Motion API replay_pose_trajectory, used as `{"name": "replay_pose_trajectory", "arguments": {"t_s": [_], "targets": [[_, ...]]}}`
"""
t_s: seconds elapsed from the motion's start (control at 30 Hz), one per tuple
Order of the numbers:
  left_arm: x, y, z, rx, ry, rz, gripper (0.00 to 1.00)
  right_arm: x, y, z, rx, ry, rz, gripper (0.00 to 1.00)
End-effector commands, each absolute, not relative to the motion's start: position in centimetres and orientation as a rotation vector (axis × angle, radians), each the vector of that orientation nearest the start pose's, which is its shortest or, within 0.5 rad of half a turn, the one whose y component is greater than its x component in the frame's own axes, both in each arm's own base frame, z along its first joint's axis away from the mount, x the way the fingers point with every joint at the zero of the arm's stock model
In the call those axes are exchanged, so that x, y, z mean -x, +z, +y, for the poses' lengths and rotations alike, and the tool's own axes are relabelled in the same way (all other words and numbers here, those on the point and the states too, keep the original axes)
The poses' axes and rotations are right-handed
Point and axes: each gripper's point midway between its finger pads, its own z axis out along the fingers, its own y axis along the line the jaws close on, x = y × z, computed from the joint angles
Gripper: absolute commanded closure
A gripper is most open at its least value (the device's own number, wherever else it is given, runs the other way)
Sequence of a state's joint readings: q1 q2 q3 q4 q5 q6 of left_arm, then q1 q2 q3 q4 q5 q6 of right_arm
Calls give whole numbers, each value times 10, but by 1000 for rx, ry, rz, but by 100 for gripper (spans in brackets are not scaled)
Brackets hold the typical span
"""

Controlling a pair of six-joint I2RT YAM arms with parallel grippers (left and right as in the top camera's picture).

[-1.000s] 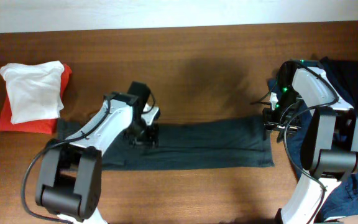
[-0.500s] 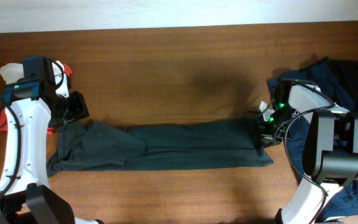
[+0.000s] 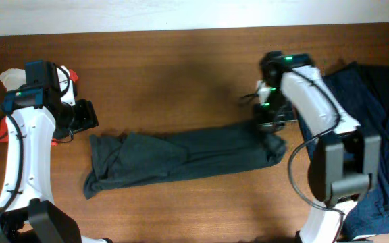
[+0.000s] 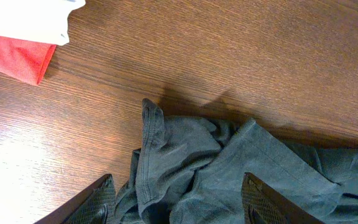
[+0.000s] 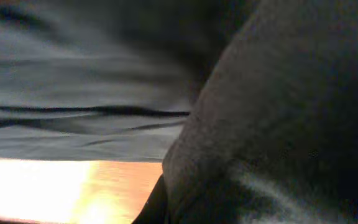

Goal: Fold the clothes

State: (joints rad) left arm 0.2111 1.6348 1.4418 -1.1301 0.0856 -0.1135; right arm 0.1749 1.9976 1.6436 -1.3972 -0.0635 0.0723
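The near-black garment (image 3: 181, 156) lies as a long, crumpled band across the middle of the bench (image 3: 181, 74). A broad stretch of bare wood lies beyond its far side and a narrower strip along its near side. Its left end is rumpled into folds with one hem turned up, and its right end bunches into a lump. By that left end the left pincer (image 4: 179, 208) hangs spread and empty. Well apart from the same end, a white garment (image 4: 23, 18) sits on a red garment (image 4: 14, 56). The right pincer (image 3: 269, 126) stands at the lump. Dark cloth fills its wrist view, and it pinches the garment. A navy garment (image 3: 383, 101) is heaped just beyond that end.
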Motion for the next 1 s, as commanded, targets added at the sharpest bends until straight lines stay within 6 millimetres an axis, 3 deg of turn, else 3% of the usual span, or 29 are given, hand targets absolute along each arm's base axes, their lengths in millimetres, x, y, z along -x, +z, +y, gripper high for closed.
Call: {"name": "replay_pose_trajectory", "arguments": {"t_s": [0.0,0.07,0.2,0.63,0.7,0.77,0.8,0.83,0.97], "targets": [[-344,149,61,471,-111,2856,35,-319,93,133,345,163,3275,96],[-344,149,61,471,-111,2856,35,-305,89,164,439,152,3274,96],[-344,149,61,471,-111,2856,35,-297,88,201,492,188,3230,95],[-343,149,61,472,-111,2861,34,-282,81,245,624,327,3177,89],[-343,149,61,472,-111,2861,34,-281,81,250,643,331,3166,84],[-343,149,61,472,-111,2861,34,-278,81,254,656,354,3167,71],[-343,149,61,472,-111,2861,34,-276,82,258,666,377,3167,47],[-343,149,61,472,-111,2861,34,-278,82,260,668,384,3153,41],[-343,149,61,472,-111,2861,34,-286,81,260,663,363,3120,42]]}}
